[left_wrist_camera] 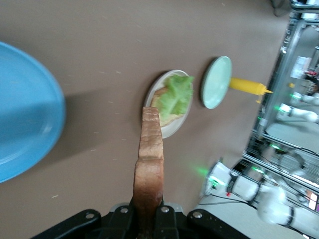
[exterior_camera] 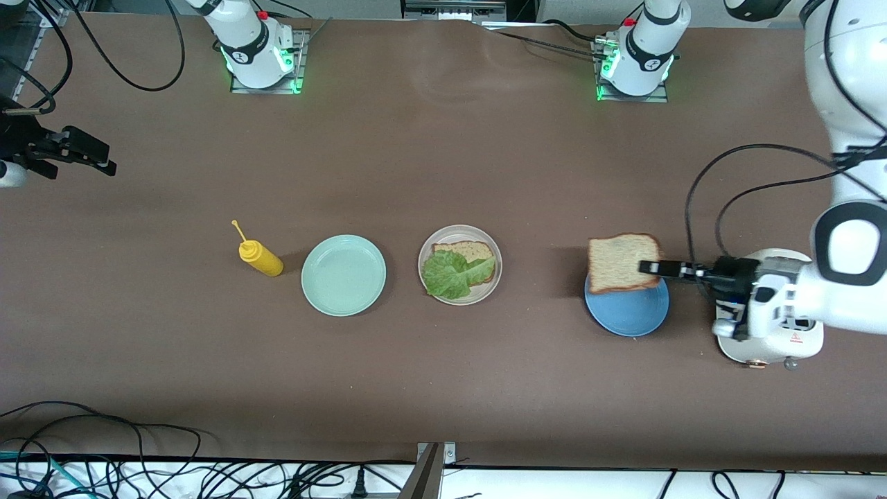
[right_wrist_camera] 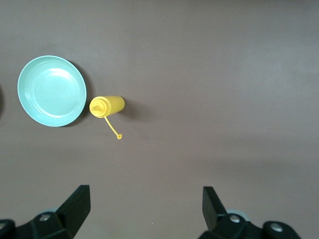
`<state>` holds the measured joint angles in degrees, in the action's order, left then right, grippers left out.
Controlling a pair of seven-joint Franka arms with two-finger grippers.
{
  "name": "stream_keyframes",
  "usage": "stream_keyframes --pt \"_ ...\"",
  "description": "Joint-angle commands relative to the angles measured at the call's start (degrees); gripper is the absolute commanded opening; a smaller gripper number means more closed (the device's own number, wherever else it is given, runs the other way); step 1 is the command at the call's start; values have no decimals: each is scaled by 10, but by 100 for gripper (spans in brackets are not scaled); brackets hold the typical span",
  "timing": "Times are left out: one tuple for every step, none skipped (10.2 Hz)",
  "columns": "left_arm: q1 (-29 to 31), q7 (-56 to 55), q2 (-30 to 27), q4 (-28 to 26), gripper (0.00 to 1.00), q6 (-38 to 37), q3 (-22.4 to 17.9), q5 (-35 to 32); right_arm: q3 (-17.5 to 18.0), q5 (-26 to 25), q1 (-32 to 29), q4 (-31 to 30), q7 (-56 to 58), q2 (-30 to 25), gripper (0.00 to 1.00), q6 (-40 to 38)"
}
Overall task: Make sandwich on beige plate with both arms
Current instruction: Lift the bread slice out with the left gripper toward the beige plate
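- Our left pincer [exterior_camera: 650,267] is clamped tight on one edge of the top bread slice [exterior_camera: 623,263], carrying it clear of the tabletop over the blue plate [exterior_camera: 627,310]; in the left wrist view the slice [left_wrist_camera: 149,169] runs edge-on straight out from between the jaws.
- We judge the edge grip is there so the slice's broad face stays free to be laid flat on the stack.
- The blue plate lies toward the left arm's end of the tabletop and shows nothing else on it.
- The beige plate [exterior_camera: 425,258] sits near the middle of the tabletop, well apart from the blue one. It carries the bottom bread slice [exterior_camera: 468,250] with the lettuce leaf [exterior_camera: 449,274] over the part of it nearer the front camera. The sandwich lacks only its top.
- Between the beige plate and the right arm's end lies the mint-green plate [exterior_camera: 344,275], and just beside it the yellow squeeze bottle [exterior_camera: 261,258], standing upright.
- Our right pincer [exterior_camera: 69,154] waits over the tabletop edge at the right arm's end, jaws spread wide and holding nothing; its wrist view looks down on the bottle [right_wrist_camera: 107,106] and mint-green plate [right_wrist_camera: 51,90].
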<state>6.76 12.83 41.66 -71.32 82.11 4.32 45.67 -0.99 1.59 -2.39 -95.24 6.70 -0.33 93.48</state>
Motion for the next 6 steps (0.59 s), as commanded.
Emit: stream_keyframes --pt "-16 -29 11 -9 0 -7 14 67 6 -4 -4 -9 -8 -7 100 7" --pt "-31 -39 18 -14 0 -5 14 90 5 -3 -4 -9 -8 -7 100 5" --pt "-48 -42 23 -20 0 -4 14 121 5 -3 -4 -8 -9 -7 100 5" --pt "-54 -44 35 -22 0 -4 14 156 6 -3 -3 -9 -9 -8 100 4" --pt "-78 -82 36 -26 0 0 14 160 5 -3 -4 -9 -9 -8 100 4" --pt "-89 -108 37 -27 0 25 14 166 4 -3 -4 -9 -9 -7 100 4"
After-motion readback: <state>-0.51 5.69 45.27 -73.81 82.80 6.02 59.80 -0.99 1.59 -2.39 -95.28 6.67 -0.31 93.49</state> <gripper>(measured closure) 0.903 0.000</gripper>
